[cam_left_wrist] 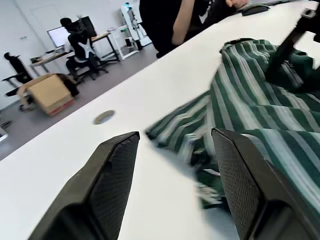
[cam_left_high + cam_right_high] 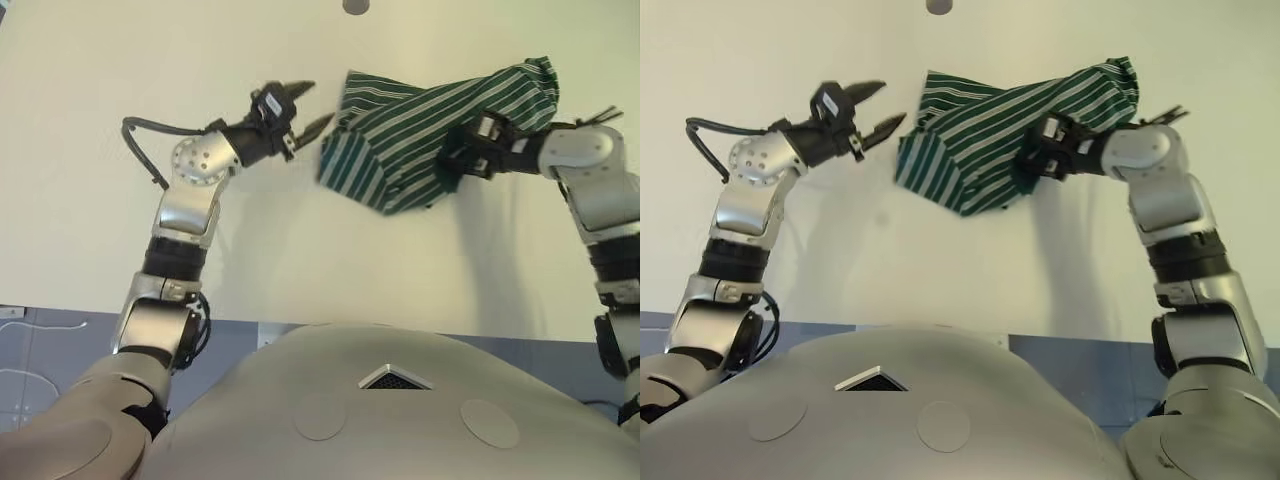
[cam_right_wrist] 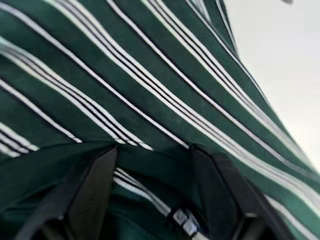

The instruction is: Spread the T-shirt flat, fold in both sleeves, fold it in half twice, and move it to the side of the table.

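Nearest to us the white table (image 2: pixel 300 260) is bare, so we have room to lay the cloth out. Past the middle, the striped T-shirt (image 2: pixel 400 130) lies bunched and twisted toward the right. We judge that nothing is done yet: spreading, both sleeve folds, both halvings and the move aside all remain. Our left gripper (image 2: pixel 318 102) hovers just left of the shirt's near-left edge, jaws wide apart and holding nothing. Our right gripper (image 2: pixel 462 155) is pushed into the shirt's right part, its fingers (image 3: pixel 92 190) apart with the tips buried under fabric. At the far edge sits a round cable grommet (image 2: pixel 355 5), well apart from the cloth and no obstacle.
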`<control>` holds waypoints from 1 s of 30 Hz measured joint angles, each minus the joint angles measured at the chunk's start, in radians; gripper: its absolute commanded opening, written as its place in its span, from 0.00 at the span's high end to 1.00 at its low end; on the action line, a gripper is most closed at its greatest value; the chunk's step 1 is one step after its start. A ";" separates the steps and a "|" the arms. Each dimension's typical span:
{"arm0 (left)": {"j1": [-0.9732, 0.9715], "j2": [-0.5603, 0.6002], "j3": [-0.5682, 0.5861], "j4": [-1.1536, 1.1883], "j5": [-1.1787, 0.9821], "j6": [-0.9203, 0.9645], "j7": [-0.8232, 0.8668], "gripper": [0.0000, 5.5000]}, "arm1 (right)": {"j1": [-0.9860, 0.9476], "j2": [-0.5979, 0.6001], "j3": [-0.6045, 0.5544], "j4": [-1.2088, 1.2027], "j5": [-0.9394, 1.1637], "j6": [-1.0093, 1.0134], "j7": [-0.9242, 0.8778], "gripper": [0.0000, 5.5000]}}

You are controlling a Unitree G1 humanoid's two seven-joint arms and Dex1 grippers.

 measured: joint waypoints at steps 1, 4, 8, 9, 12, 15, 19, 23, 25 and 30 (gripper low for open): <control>0.026 0.026 -0.022 -0.033 0.008 -0.005 -0.034 0.51 | -0.010 0.079 0.021 0.000 0.012 -0.001 -0.010 0.51; 0.097 0.114 -0.056 -0.096 0.039 -0.041 -0.102 0.51 | -0.027 0.280 0.079 0.041 0.030 -0.017 -0.080 0.51; 0.150 0.226 -0.081 -0.117 0.114 -0.085 -0.159 0.51 | -0.026 0.276 0.024 0.013 0.040 -0.001 -0.081 0.51; 0.162 0.257 -0.074 -0.141 0.111 -0.084 -0.179 0.51 | -0.028 0.255 0.001 -0.006 0.041 0.001 -0.080 0.51; 0.206 0.363 -0.003 -0.198 0.060 -0.061 -0.242 0.51 | -0.031 0.200 -0.068 -0.063 0.070 0.023 -0.071 0.51; 0.209 0.417 0.012 -0.189 0.088 -0.090 -0.257 0.51 | -0.026 0.167 -0.130 -0.167 0.119 0.060 -0.047 0.51; 0.175 0.395 -0.019 -0.108 0.173 -0.196 -0.188 0.64 | 0.015 0.126 -0.159 -0.208 0.146 0.089 -0.037 0.50; 0.158 0.370 -0.037 -0.055 0.175 -0.239 -0.163 0.77 | 0.147 -0.046 -0.237 -0.255 0.147 0.072 0.034 0.50; 0.157 0.370 -0.040 -0.052 0.175 -0.245 -0.164 0.84 | 0.197 -0.141 -0.265 -0.254 0.136 0.021 0.090 0.50; 0.161 0.370 -0.043 -0.032 0.175 -0.262 -0.160 0.99 | 0.244 -0.269 -0.219 -0.121 0.015 -0.300 0.187 0.50</control>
